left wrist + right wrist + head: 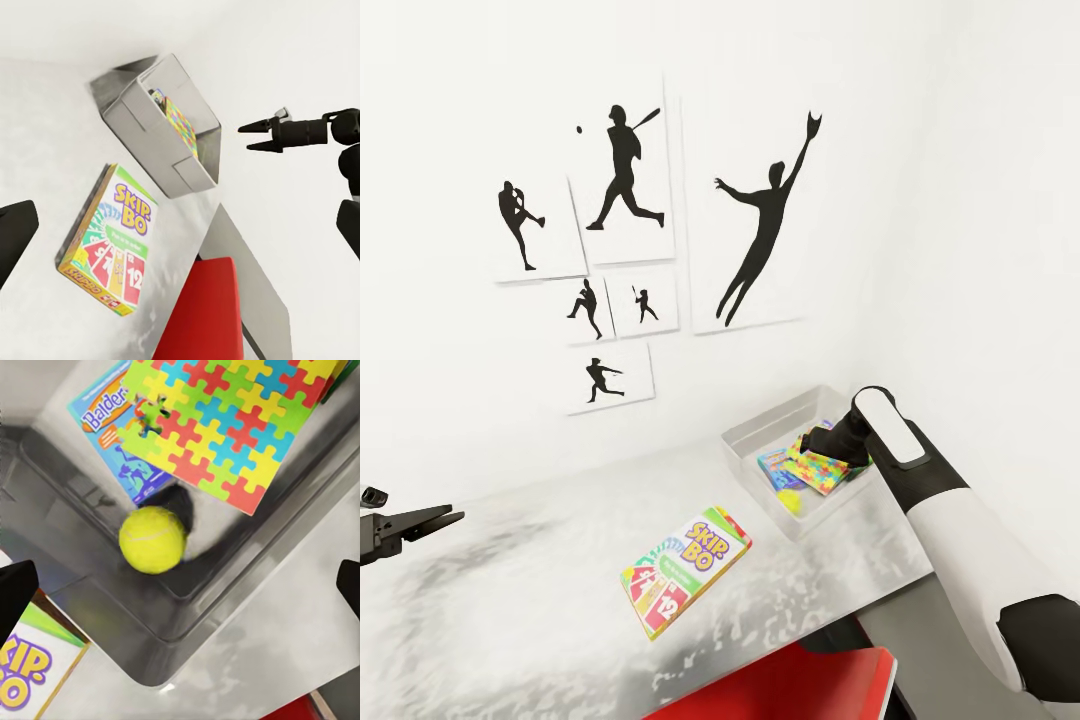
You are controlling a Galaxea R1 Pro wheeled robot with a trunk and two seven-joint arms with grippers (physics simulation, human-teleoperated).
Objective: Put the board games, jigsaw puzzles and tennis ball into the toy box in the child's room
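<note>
Right end effector [180,585] over ball-holding toy box [112,607]

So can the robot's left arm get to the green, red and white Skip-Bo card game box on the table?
Probably yes. The Skip-Bo box lies flat on the pale mottled table with nothing on top, and the left gripper hovers off to its side with bare tabletop between them. It would need to stretch across, though.

tennis ball [152,539] in toy box [755,432], Skip-Bo [685,569] outside
</note>
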